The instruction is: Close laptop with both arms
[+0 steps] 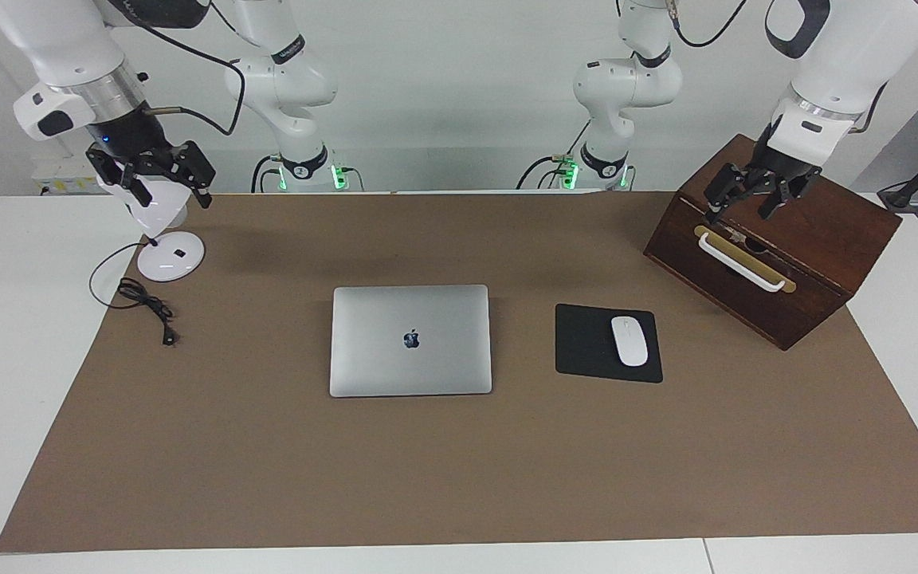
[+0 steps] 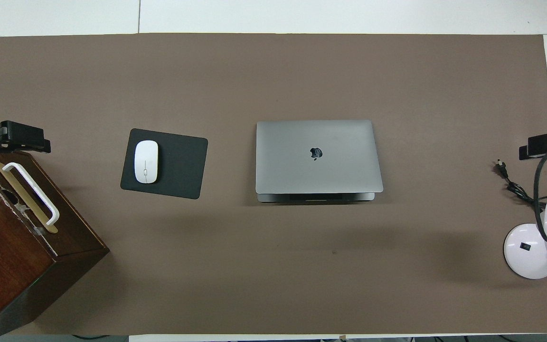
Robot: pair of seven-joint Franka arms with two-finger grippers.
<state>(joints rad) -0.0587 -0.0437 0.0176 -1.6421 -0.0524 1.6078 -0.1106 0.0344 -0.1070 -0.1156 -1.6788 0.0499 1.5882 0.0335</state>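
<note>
Both grippers read spread from my station: left gripper (image 1: 755, 196) over the brown wooden box (image 1: 817, 239), right gripper (image 1: 158, 177) over the white desk lamp (image 1: 164, 239). Mid-mat I note the slim silver-grey laptop (image 1: 410, 340) lying closed beside the black mouse pad (image 1: 590, 343).

The laptop (image 1: 410, 340) is a slim silver-grey unit with a dark apple logo centred on its lid. The lid is lowered almost flat onto the base; a thin strip of the base shows along the edge nearer to the robots. It lies square at mid-table.
</note>
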